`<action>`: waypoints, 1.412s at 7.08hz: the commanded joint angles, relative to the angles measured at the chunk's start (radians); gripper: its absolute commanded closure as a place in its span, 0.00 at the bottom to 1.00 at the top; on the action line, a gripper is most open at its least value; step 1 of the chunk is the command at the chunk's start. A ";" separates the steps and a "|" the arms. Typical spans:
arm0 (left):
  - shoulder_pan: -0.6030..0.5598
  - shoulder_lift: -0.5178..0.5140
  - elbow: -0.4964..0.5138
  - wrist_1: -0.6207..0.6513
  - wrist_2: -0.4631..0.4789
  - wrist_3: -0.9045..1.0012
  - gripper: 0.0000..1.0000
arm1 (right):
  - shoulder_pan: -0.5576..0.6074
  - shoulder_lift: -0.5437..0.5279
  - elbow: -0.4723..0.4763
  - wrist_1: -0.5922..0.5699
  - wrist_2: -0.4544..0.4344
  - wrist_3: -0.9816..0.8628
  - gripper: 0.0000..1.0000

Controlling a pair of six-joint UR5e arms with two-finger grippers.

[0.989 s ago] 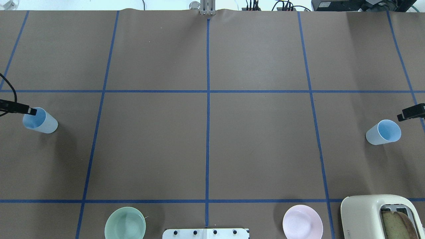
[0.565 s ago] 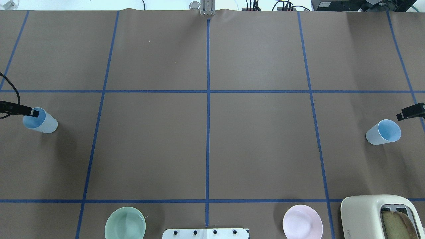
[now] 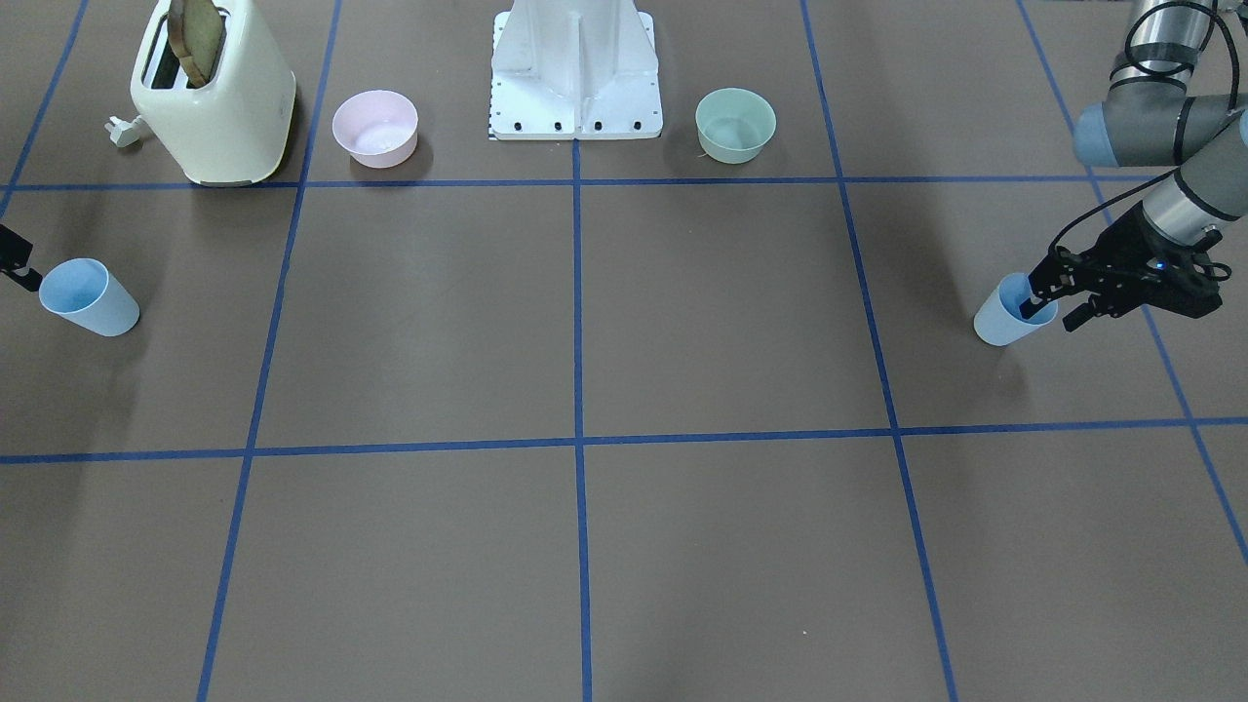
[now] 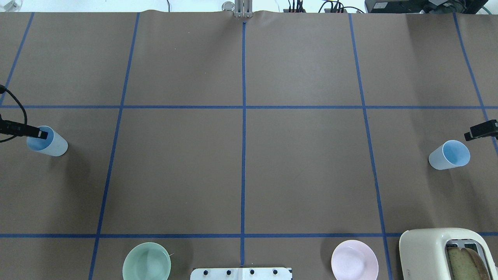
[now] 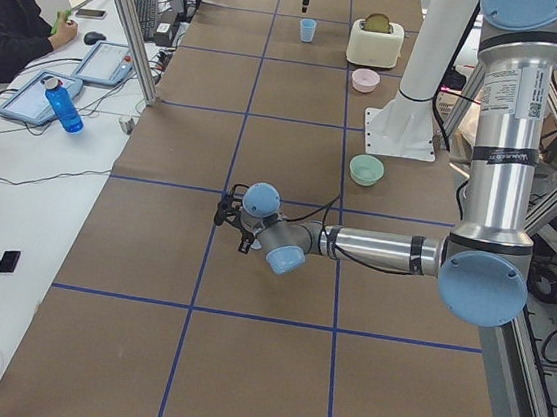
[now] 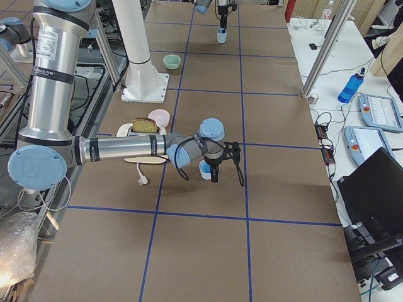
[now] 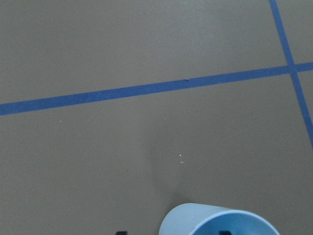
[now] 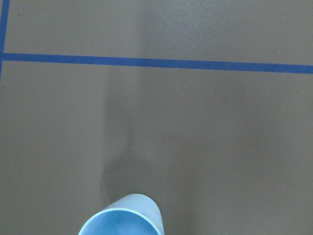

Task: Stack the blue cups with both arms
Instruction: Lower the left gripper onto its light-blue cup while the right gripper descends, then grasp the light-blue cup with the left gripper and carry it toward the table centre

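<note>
One blue cup [image 4: 50,143] stands upright at the table's far left; it also shows in the front view [image 3: 1004,317]. My left gripper [image 3: 1048,314] is open and straddles its rim, one finger [image 3: 1026,308] inside the cup and the other outside. The second blue cup [image 4: 449,154] stands upright at the far right, and in the front view [image 3: 88,297]. My right gripper [image 4: 480,131] hangs just beyond it, apart from the rim. Only one lone finger [image 3: 21,268] shows, so its jaws stand apart. Both wrist views show a cup rim at the bottom edge.
A cream toaster [image 4: 432,252] with bread stands near the robot on the right, next to a pink bowl [image 4: 354,261]. A green bowl [image 4: 146,262] and the white pedestal [image 3: 577,78] are also near the base. An operator sits beside the table in the left view.
My left gripper's finger has slid slightly further over and into the left cup. My right gripper has stayed still beside the right cup. Both cups stay put.
</note>
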 commanded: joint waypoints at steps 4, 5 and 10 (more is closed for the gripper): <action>0.001 0.001 -0.008 0.002 -0.004 -0.003 1.00 | 0.000 0.000 0.000 0.002 0.002 0.000 0.00; 0.001 0.000 -0.043 0.023 -0.015 -0.005 1.00 | 0.000 0.000 0.001 0.002 0.002 0.000 0.00; 0.126 -0.245 -0.370 0.531 0.006 -0.318 1.00 | -0.040 -0.034 -0.003 0.067 -0.001 0.060 0.00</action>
